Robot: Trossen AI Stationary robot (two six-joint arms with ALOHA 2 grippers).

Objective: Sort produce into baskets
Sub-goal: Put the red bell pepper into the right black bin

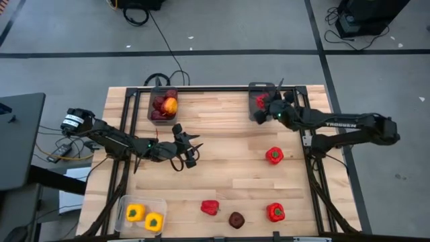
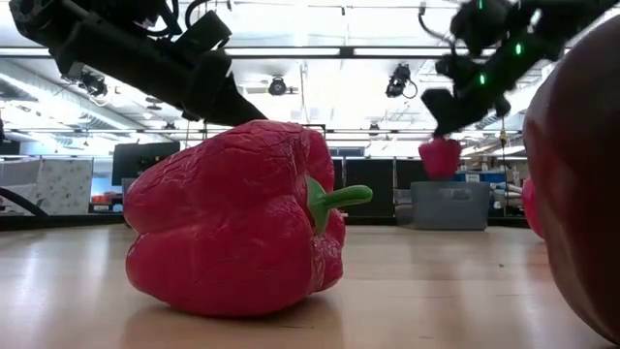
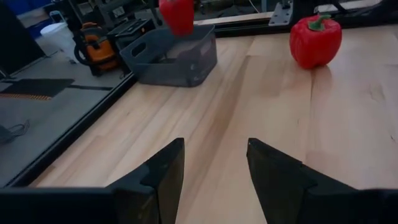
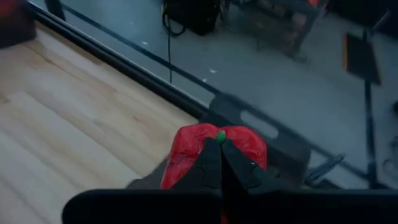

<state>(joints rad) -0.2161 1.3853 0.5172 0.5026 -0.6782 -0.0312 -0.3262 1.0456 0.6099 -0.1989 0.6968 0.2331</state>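
My right gripper (image 1: 267, 107) is over the far-right dark grey bin (image 1: 261, 91), shut on a red pepper (image 4: 186, 149). The low view shows this pepper (image 2: 441, 155) hanging above the bin (image 2: 450, 206). My left gripper (image 1: 186, 152) is open and empty over the middle of the table; its fingers (image 3: 165, 171) stand apart above bare wood. Three red peppers (image 1: 273, 156) (image 1: 209, 208) (image 1: 275, 212) and a maroon apple (image 1: 236, 220) lie loose on the table. My right gripper pinches the red pepper by its green stem (image 4: 219, 137) between its two fingertips. The fingers come from the right, pointing more sideways than down. The pepper hangs below them, stem up, lifted clear above the grey bin (image 4: 283, 149).
A second dark grey bin (image 1: 163, 91) at the far edge holds maroon apples and an orange-red apple (image 1: 170, 105). A clear bin (image 1: 125, 205) at the near left holds two yellow peppers. The table's middle is bare wood. A black frame runs along the far and side edges.
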